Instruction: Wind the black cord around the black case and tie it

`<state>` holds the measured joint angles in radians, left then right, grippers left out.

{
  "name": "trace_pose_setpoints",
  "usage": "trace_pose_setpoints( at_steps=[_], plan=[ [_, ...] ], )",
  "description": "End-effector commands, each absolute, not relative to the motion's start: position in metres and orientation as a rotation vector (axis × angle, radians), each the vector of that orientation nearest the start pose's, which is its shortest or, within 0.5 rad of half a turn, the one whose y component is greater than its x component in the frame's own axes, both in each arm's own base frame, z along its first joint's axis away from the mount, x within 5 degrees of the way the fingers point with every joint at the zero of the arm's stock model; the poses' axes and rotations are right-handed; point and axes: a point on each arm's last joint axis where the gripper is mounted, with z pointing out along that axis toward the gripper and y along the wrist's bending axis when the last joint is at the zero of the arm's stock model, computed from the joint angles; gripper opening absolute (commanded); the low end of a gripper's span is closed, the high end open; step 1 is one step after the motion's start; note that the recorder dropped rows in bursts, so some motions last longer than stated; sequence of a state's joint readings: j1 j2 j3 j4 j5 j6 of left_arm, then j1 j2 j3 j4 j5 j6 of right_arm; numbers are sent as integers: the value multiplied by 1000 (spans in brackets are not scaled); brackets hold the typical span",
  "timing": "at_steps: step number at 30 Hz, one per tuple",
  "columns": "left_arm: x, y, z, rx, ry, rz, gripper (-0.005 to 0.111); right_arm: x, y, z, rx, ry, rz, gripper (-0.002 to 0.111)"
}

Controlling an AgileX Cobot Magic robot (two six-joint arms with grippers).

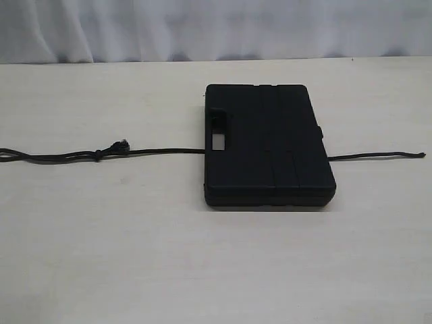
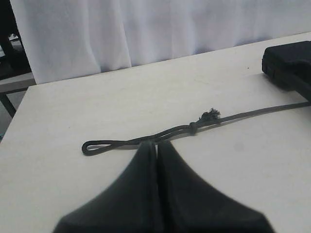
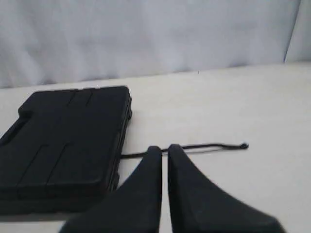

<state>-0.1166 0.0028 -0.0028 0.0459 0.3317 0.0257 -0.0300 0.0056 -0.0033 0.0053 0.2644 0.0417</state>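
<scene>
The black case (image 1: 270, 145) looks like moulded plastic, matt and faintly grained, its shallow ribbed panels taking almost no shine, while the pale worktop (image 1: 101, 236) is smooth and dull, with faint streaks like light wood or laminate. The black cord (image 1: 162, 151) is a braided textile rope, matt and slightly rough, fuzzy at its frayed tip, and the backdrop (image 1: 202, 27) is soft white cloth in folds. The left tool (image 2: 156, 145) and right tool (image 3: 164, 148) have smooth, matt black fingers, seemingly plastic or rubber.
</scene>
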Motion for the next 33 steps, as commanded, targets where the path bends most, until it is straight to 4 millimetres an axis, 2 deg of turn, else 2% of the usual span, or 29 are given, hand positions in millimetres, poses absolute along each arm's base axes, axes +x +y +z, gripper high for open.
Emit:
trace_pose_setpoints(
  at_steps=[1,5,10,14,16,18,20,23,25,27,28,29,30,31,32,33],
  plan=[
    [54,-6,184,159,1801,-33,0,56,-2,207,-2,1556,-61,4],
    [54,-6,184,159,1801,-33,0,55,-1,222,15,1380,-27,4],
    [54,-6,184,159,1801,-33,0,47,-6,244,172,1113,116,4],
    [54,-6,184,159,1801,-33,0,38,-12,259,419,860,520,4],
    [54,-6,184,159,1801,-33,0,35,-10,265,385,810,542,4],
    [54,-6,184,159,1801,-33,0,29,-3,286,267,811,483,4],
    [54,-6,184,161,1801,-32,0,27,3,310,179,903,414,4],
    [54,-6,184,161,1801,-32,0,32,3,339,164,1097,288,6],
    [54,-6,184,161,1801,-32,0,39,-1,356,168,1188,190,13],
    [54,-6,184,161,1801,-32,0,46,-7,373,190,1277,98,27],
    [54,-6,184,161,1801,-32,0,53,-10,378,223,1345,64,34],
    [54,-6,184,161,1801,-32,0,65,-16,384,290,1496,13,46],
    [54,-6,184,161,1801,-32,0,73,-17,387,315,1572,5,50],
    [54,-6,184,161,1801,-32,0,89,-16,389,302,1710,-2,55],
    [54,-6,184,161,1801,-32,0,99,-14,390,279,1784,8,55],
    [54,-6,184,161,1801,-32,0,118,-7,390,219,1918,62,56]
  ],
)
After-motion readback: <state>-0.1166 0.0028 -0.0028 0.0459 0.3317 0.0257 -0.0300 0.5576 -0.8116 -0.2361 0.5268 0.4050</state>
